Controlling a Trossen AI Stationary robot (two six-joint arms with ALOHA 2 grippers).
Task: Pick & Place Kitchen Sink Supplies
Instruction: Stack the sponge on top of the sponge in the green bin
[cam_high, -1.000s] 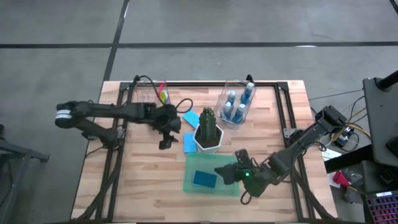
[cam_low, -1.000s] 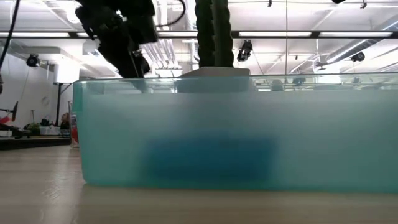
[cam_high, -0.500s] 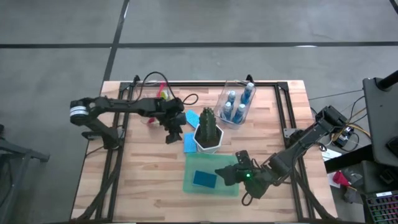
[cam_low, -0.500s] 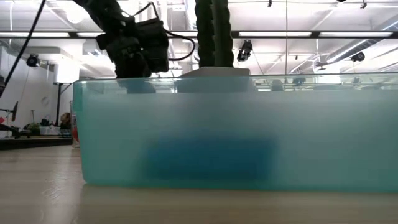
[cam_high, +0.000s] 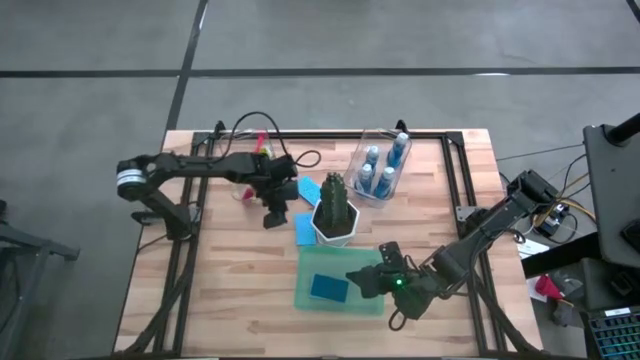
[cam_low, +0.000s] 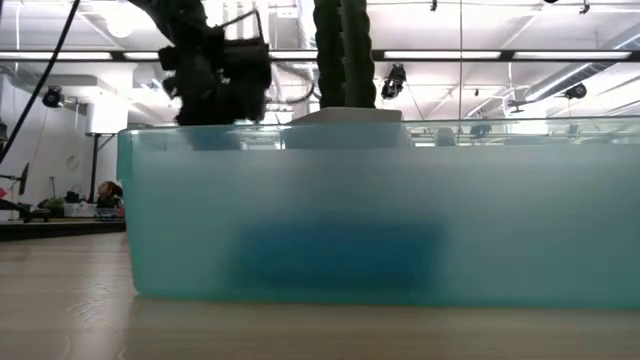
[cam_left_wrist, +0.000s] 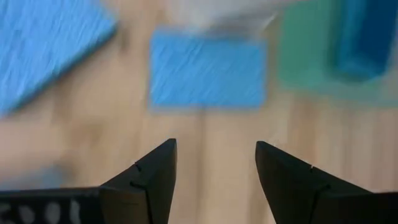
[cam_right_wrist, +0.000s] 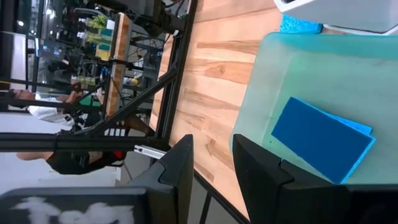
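Left arm reaching for the next sponge.

The left gripper (cam_high: 274, 213), jaws released and empty, hovers above a blue sponge (cam_left_wrist: 207, 70) lying on the worktop (cam_high: 230, 290) just beside the white pot (cam_high: 335, 232). It should descend and clench. The right gripper (cam_high: 366, 279) waits at the green tray (cam_high: 340, 304), jaws narrowly parted.

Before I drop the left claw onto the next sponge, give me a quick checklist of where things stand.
1. Left claw open: ok, fingers apart with nothing between them.
2. Target sponge ahead of the left claw: ok, flat on the wood beside the plant pot.
3. Second loose sponge apart from the target: ok.
4. Green tray has room: ok, two stacked sponges in it.
5. Right claw clear of the drop spot: not ok, it hangs over the tray's edge.
6. Right claw empty: ok, nothing between its fingers.
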